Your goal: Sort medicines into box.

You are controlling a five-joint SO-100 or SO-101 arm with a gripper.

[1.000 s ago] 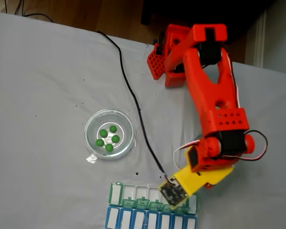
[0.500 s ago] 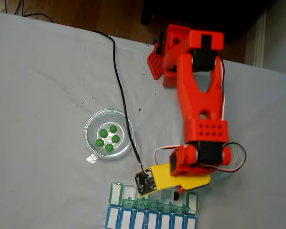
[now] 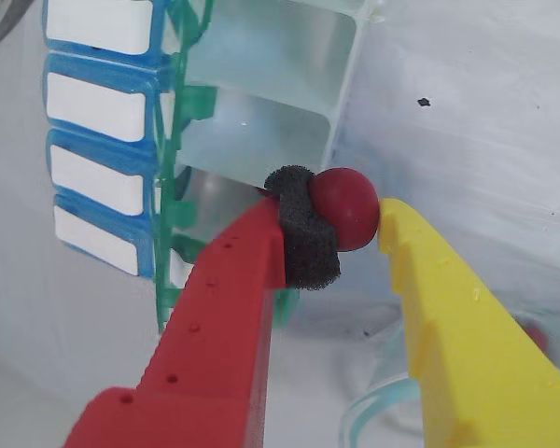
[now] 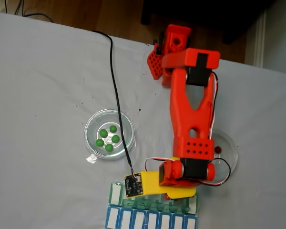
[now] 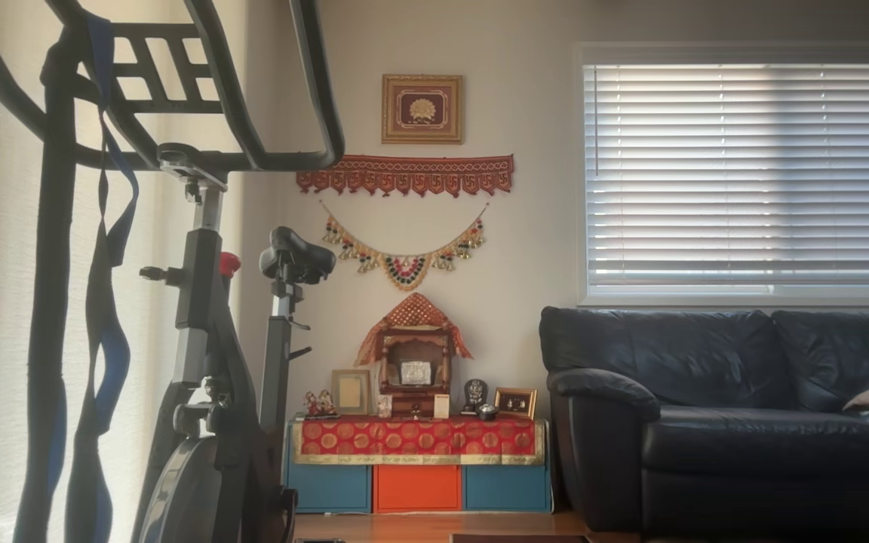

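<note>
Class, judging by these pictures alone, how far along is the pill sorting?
In hand: the gripper is shut on a red pill beside the pill organizer. Its visible open compartments look empty, so nothing shows as finished. Left: five green pills in their glass dish, and one red pill in the other dish.

A table draped in a pale grey cloth point(image 4: 43, 86). Mid-frame sits a glass dish of green pills point(image 4: 109, 134); right, another dish point(image 4: 229, 155); bottom centre, a pill organizer point(image 4: 115, 193).
</note>
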